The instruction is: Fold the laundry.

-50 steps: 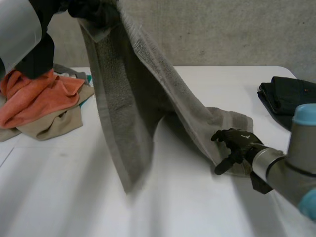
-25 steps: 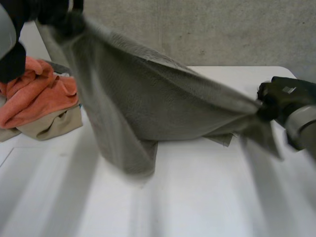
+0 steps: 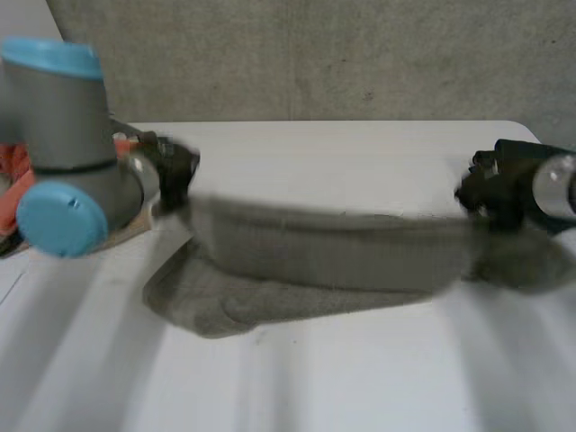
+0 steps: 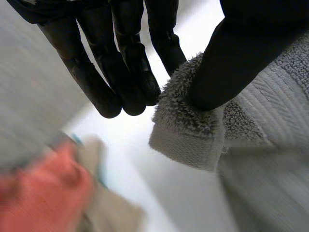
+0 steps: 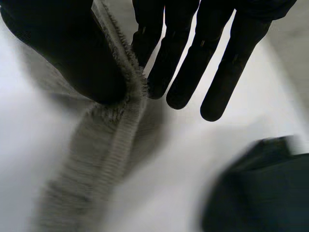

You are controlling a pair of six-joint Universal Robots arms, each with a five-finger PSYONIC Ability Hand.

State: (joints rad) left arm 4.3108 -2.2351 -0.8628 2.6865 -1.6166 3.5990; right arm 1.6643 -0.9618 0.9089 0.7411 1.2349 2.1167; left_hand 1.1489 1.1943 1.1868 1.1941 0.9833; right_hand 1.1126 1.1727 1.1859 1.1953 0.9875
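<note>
You have the grey towel (image 3: 324, 261) stretched between both hands across the middle of the tabletop (image 3: 360, 148). Its lower part sags onto the surface toward the left edge. Your left hand (image 4: 120, 63) pinches one towel corner between thumb and fingers near the left edge, just beside the orange cloth (image 4: 43, 193) heaped there. Your right hand (image 5: 193, 58) pinches the towel's other end between thumb and a finger near the right edge, close to a dark garment (image 5: 260, 193).
</note>
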